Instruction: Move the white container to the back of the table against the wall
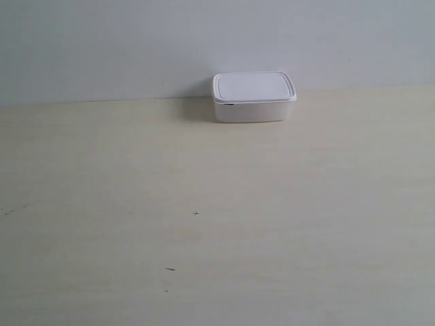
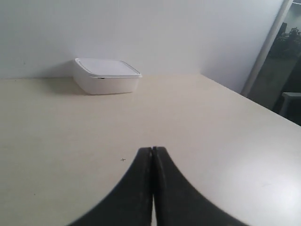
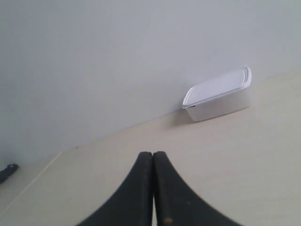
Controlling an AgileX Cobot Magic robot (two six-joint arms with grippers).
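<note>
The white container (image 1: 253,97) stands lidded at the back of the cream table (image 1: 217,224), close against the pale wall (image 1: 136,41). No arm shows in the exterior view. Seen from the left wrist, the white container (image 2: 106,76) sits far ahead by the wall (image 2: 164,33), well apart from my left gripper (image 2: 153,149), whose black fingers are pressed together on nothing. From the right wrist, the white container (image 3: 218,94) lies far off along the wall (image 3: 117,56); my right gripper (image 3: 153,154) is shut and empty above the table (image 3: 244,160).
A few tiny dark specks (image 1: 196,214) mark the tabletop. The table's side edge (image 2: 263,106) shows in the left wrist view, with a dark area (image 2: 287,70) beyond it. A small dark object (image 3: 7,172) lies at the frame's edge in the right wrist view.
</note>
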